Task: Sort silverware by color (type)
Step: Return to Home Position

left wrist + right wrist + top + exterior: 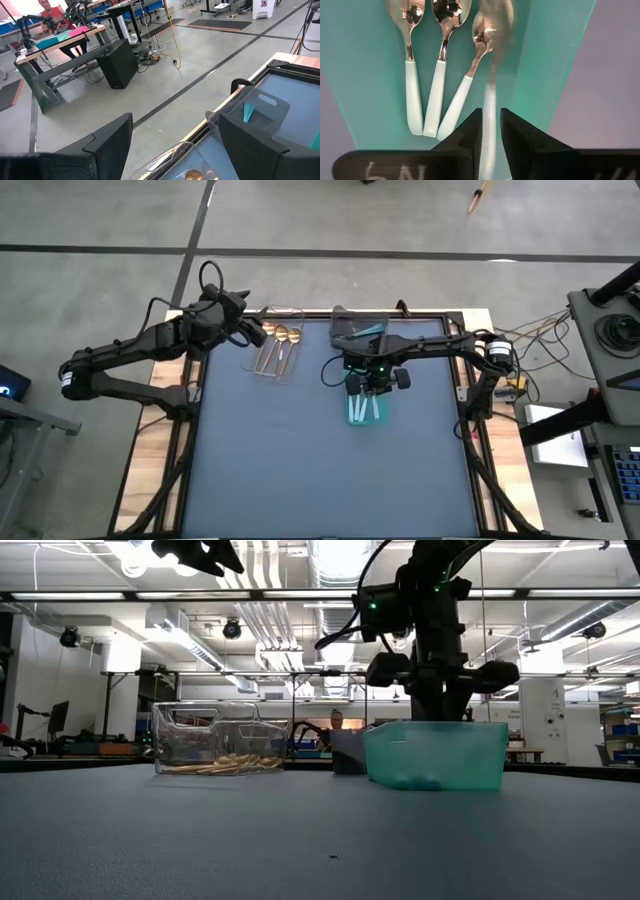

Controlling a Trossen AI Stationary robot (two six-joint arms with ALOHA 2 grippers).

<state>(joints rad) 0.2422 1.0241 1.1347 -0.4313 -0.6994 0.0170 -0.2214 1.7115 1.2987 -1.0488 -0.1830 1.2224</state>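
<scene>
White handwriting on the dark base of your right gripper (491, 112) is cropped, but seems to read "6N" at one end. Directly beneath that gripper, three white-handled spoons (436, 95) lie in the teal bin (365, 65). A fourth, blurred spoon (490, 75) lines up with its tip, and you cannot tell whether it is pinched. Your left gripper (170, 116), spread wide, hovers by the clear bin (270, 368), with the gold spoons (288, 335) just below it. Bare table (300, 470) lies open nearer you than both.

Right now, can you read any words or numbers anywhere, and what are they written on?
"6N": white handwriting on the dark body of the right tool. The picture's edge cuts it off, so this reading is unsure.
More white marks at the other end of that body are cut off and unreadable.
Nothing else can be read in any view.
</scene>
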